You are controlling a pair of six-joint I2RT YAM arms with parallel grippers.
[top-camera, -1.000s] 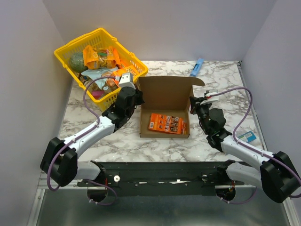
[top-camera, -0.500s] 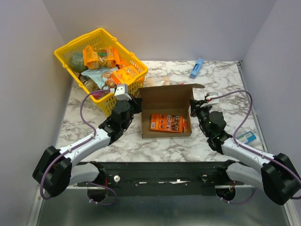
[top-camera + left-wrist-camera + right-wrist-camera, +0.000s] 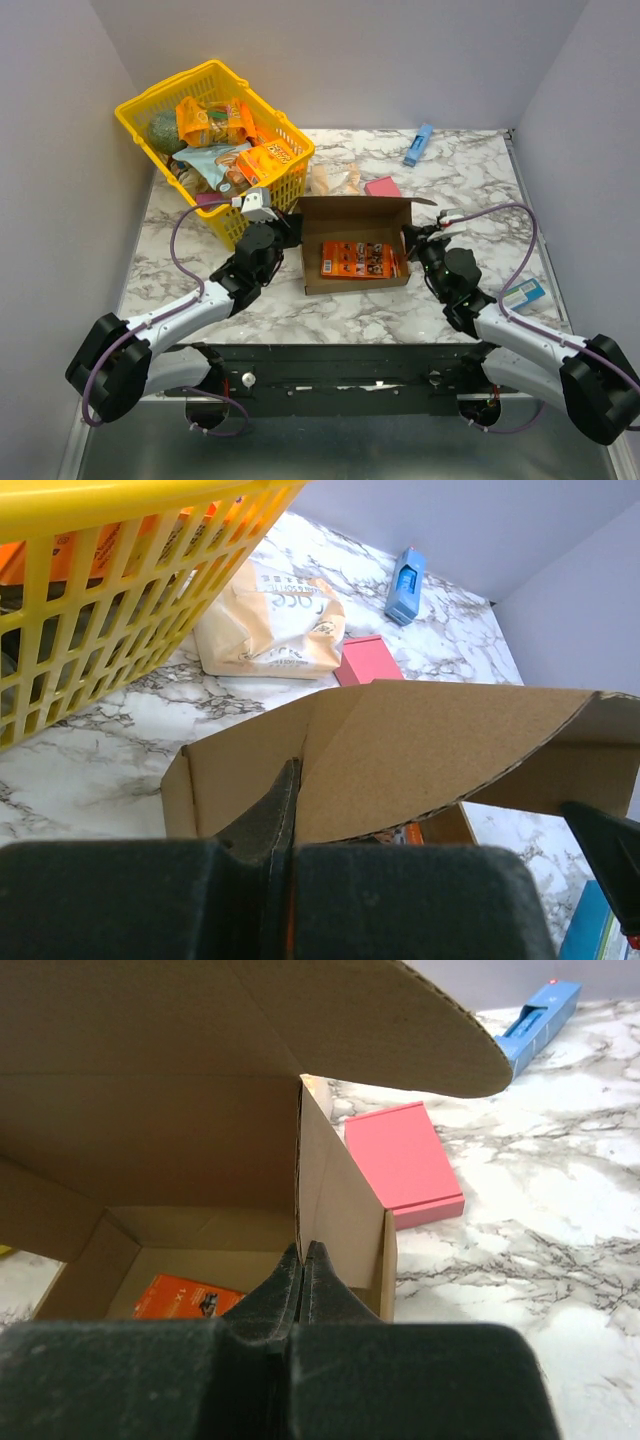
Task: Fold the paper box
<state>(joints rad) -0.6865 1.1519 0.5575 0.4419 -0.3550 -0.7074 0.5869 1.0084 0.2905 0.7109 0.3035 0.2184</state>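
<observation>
The paper box point(image 3: 355, 240) is a brown cardboard mailer standing open mid-table, its lid tilted forward over the tray. An orange snack box point(image 3: 357, 260) lies inside it. My left gripper point(image 3: 285, 228) is at the box's left rear corner; in the left wrist view it point(image 3: 293, 780) is shut on the lid's side flap point(image 3: 430, 740). My right gripper point(image 3: 411, 238) is at the right rear corner; in the right wrist view it point(image 3: 303, 1258) is shut on the thin edge of the lid's side flap point(image 3: 335, 1190), with the lid point(image 3: 150, 1060) overhead.
A yellow basket point(image 3: 160, 88) full of groceries stands at the back left, close to my left arm. A beige packet point(image 3: 335, 180) and a pink box point(image 3: 381, 187) lie just behind the paper box. A blue item point(image 3: 418, 144) lies at the back, a teal box point(image 3: 523, 293) at the right.
Both grippers have come toward the near edge with the lid's flaps in them. The lid has tipped forward from upright, uncovering the packet and pink box behind it.
</observation>
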